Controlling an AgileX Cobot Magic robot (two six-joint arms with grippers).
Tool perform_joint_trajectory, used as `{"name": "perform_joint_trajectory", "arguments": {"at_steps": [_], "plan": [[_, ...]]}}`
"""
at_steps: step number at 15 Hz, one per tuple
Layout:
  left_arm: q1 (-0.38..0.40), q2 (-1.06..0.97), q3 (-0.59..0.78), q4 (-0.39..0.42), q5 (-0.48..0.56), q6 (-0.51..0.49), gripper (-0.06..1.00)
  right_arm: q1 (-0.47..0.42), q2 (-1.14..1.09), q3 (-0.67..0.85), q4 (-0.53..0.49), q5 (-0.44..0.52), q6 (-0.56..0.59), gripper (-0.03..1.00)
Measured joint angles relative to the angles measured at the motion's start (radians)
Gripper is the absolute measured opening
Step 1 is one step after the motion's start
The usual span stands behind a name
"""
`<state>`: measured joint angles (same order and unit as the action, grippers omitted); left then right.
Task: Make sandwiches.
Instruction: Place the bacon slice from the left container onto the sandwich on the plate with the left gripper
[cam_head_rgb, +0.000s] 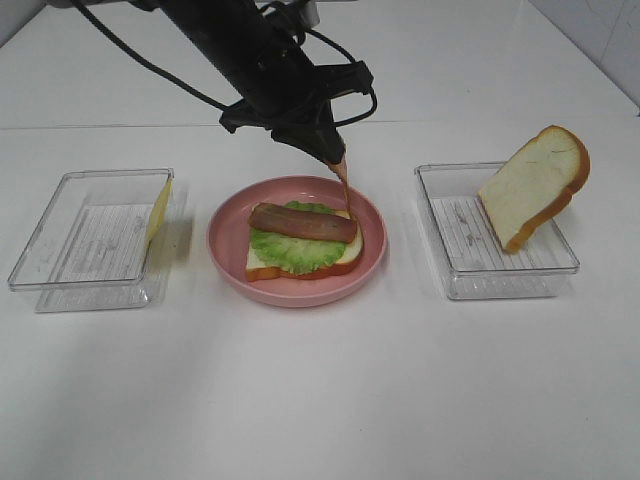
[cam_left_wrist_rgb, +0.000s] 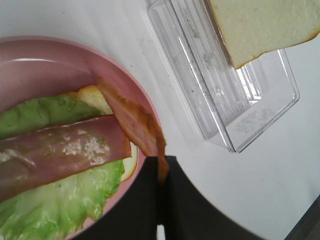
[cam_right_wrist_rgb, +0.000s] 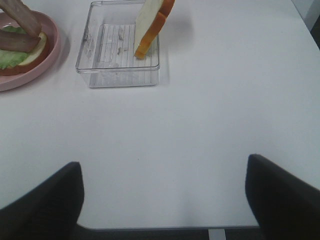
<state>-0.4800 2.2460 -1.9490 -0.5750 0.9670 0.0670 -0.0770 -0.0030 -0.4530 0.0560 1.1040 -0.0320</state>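
Reddish-brown bacon strip (cam_head_rgb: 343, 182) dangles over the far right corner of the sandwich (cam_head_rgb: 300, 250), pinched at its top by the left tool (cam_head_rgb: 335, 150); the right tool (cam_right_wrist_rgb: 165, 197) gapes wide, empty.

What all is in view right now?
table: one, white, under everything
plate: one, pink, centre
bottom bread slice: one, cream, flat on plate
lettuce: one, green, on that slice
flat bacon strip: one, reddish-brown, lying on lettuce
hanging bacon strip: one, reddish-brown, hanging over the plate
left tray: one, clear, left of plate
cheese: one, yellow, leaning inside left tray
right tray: one, clear, right of plate
leaning bread slice: one, cream, propped in right tray
left gripper: one, black, shut on hanging bacon strip
right gripper: one, black, open above the table
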Motion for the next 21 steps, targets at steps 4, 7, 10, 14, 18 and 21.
{"name": "perform_joint_trajectory", "arguments": {"at_steps": [4, 7, 10, 14, 18, 21], "plan": [[-0.005, 0.091, -0.114, -0.004, 0.045, -0.018, 0.0, 0.0, 0.0, 0.0, 0.0, 0.0, 0.0, 0.85], [-0.005, 0.094, -0.12, 0.093, 0.118, -0.08, 0.0, 0.0, 0.0, 0.0, 0.0, 0.0, 0.0, 0.85], [-0.005, 0.074, -0.12, 0.198, 0.139, -0.117, 0.0, 0.0, 0.0, 0.0, 0.0, 0.0, 0.0, 0.85], [-0.005, 0.042, -0.136, 0.294, 0.185, -0.176, 0.0, 0.0, 0.0, 0.0, 0.0, 0.0, 0.0, 0.85], [-0.005, 0.043, -0.136, 0.311, 0.217, -0.183, 0.0, 0.0, 0.0, 0.0, 0.0, 0.0, 0.0, 0.85], [-0.005, 0.065, -0.136, 0.343, 0.243, -0.203, 0.0, 0.0, 0.0, 0.0, 0.0, 0.0, 0.0, 0.85]]}}
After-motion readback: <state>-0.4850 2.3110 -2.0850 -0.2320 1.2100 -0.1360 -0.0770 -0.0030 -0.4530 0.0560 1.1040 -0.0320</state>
